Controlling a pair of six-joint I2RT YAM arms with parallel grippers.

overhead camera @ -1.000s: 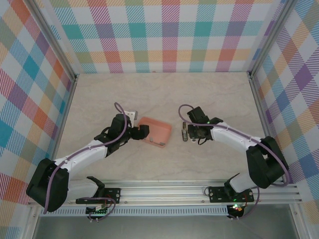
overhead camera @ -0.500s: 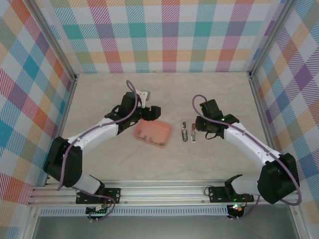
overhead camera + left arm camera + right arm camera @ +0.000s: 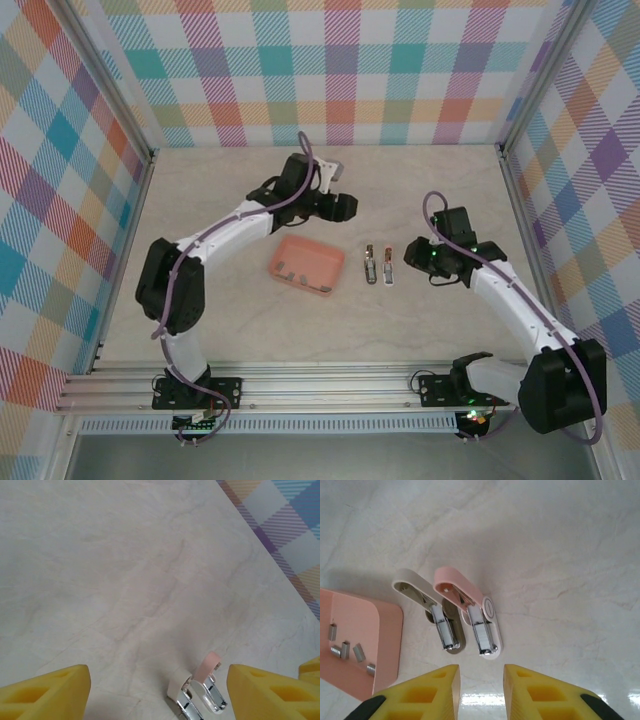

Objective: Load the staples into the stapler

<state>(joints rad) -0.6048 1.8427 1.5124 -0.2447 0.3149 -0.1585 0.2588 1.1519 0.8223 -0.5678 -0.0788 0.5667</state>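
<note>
Claws from above: my left claw (image 3: 340, 207) hangs spread beyond the far edge of the salmon-pink tray (image 3: 318, 262). My right claw (image 3: 411, 256) sits just right of the pink stapler (image 3: 386, 266) and cream stapler (image 3: 370, 265). The tray holds the staples (image 3: 296, 276). Open marbled tabletop (image 3: 450, 190) runs to the plaid walls (image 3: 340, 80).

From my left wrist, the left pads (image 3: 45, 692) are wide apart, with both staplers low between them and open tabletop ahead.

From my right wrist, the right pads (image 3: 420, 692) are narrowly parted and pinch nothing. The staplers lie side by side ahead, and the tray with its staples lies to their left.
</note>
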